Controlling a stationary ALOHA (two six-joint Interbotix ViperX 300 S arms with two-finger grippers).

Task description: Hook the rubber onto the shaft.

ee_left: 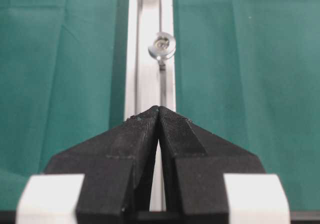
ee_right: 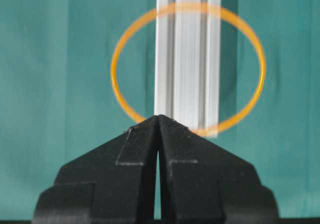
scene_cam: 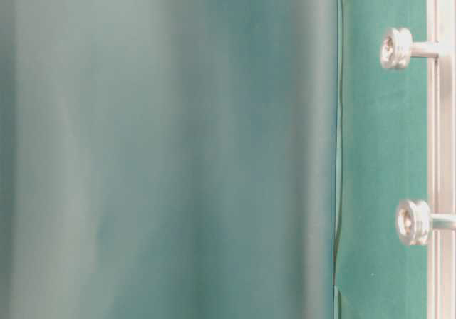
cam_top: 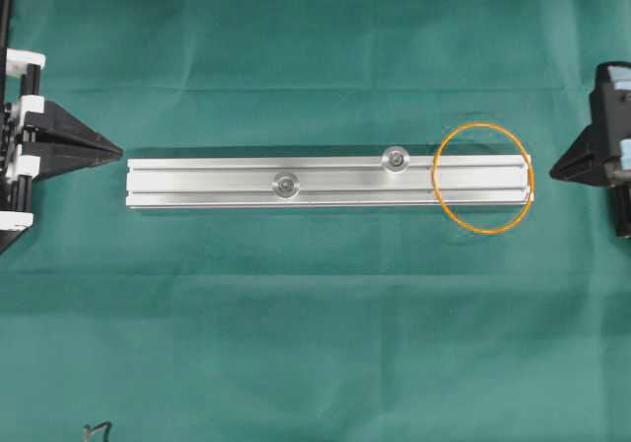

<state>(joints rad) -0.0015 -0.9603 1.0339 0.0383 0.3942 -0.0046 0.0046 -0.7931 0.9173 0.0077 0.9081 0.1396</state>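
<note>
The rubber (cam_top: 435, 178), a thin orange loop, lies flat across the right end of the aluminium rail (cam_top: 197, 181) and rests partly on the cloth. Two shafts with round heads stand on the rail, one near the middle (cam_top: 287, 183) and one further right (cam_top: 396, 158). My left gripper (cam_top: 120, 150) is shut and empty, its tip just off the rail's left end. My right gripper (cam_top: 552, 171) is shut and empty, a short way right of the rubber. In the right wrist view the rubber (ee_right: 112, 71) rings the rail's end (ee_right: 187, 59) beyond the gripper (ee_right: 158, 116). The left wrist view has the gripper (ee_left: 159, 107) facing a shaft (ee_left: 162, 45).
Green cloth (cam_top: 315, 343) covers the table all round the rail. A small dark wire end (cam_top: 97, 428) pokes in at the bottom left. In the table-level view both shafts (scene_cam: 396, 48) (scene_cam: 413, 221) jut from the rail, beside a blurred green fold (scene_cam: 171, 148).
</note>
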